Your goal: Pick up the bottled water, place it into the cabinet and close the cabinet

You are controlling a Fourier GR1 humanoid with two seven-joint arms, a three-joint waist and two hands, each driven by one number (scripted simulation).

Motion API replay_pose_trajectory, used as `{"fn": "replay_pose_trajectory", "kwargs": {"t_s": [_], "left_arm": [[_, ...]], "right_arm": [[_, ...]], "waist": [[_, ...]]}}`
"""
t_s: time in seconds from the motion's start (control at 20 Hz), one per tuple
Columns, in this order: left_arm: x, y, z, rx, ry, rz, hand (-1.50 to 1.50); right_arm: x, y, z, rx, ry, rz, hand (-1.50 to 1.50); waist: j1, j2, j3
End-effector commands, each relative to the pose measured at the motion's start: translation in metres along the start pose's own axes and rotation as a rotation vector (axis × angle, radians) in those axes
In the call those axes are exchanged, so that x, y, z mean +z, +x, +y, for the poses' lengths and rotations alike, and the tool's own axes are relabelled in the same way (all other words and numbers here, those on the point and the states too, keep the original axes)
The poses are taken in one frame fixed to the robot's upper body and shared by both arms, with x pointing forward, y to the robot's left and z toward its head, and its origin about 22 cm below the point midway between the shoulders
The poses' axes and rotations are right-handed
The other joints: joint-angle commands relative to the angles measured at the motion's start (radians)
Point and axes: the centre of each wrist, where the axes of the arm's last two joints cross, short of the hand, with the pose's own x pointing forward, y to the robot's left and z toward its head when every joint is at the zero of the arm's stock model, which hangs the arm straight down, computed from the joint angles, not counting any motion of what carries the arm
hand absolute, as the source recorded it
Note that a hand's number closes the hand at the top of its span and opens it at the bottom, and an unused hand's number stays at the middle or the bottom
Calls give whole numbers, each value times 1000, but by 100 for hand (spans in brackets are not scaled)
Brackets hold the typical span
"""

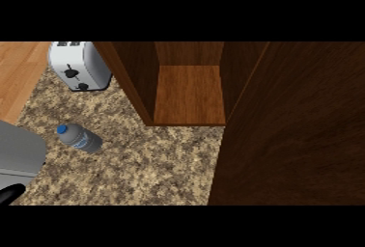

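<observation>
The bottled water (80, 138), clear with a blue cap and a blue label, is on the speckled counter (143, 164) left of the cabinet. The wooden cabinet (189, 94) is open and its shelf is bare. Its dark door (292, 135) swings out over the right half of the view. A grey object stands at the left edge, just left of the bottle and apart from it. A sliver of the black left hand (8, 193) shows at the lower left corner. My right hand does not show.
A silver toaster (78, 65) stands at the back left, beside the cabinet's left wall. A strip of light wood (18, 77) runs along the far left. Granite counter stretches between the bottle and the open door.
</observation>
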Motion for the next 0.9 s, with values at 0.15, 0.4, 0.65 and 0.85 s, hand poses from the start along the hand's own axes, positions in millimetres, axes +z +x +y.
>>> {"fn": "replay_pose_trajectory", "kwargs": {"t_s": [0.15,0.4,0.65,0.85], "left_arm": [[2,-3,-5,6,-18,-23,-150],[-16,-21,0,-31,-2,16,-150],[-19,-46,4,-72,-5,35,-150],[-26,-58,16,-79,3,42,-150]], "right_arm": [[5,23,8,79,-25,-46,-150],[10,32,9,72,-51,-52,-150],[9,21,10,109,-29,-55,-150],[10,24,7,116,-23,-48,-150]], "waist": [[-4,1,0],[-7,1,-1],[-6,0,-1],[-4,0,-1]]}}
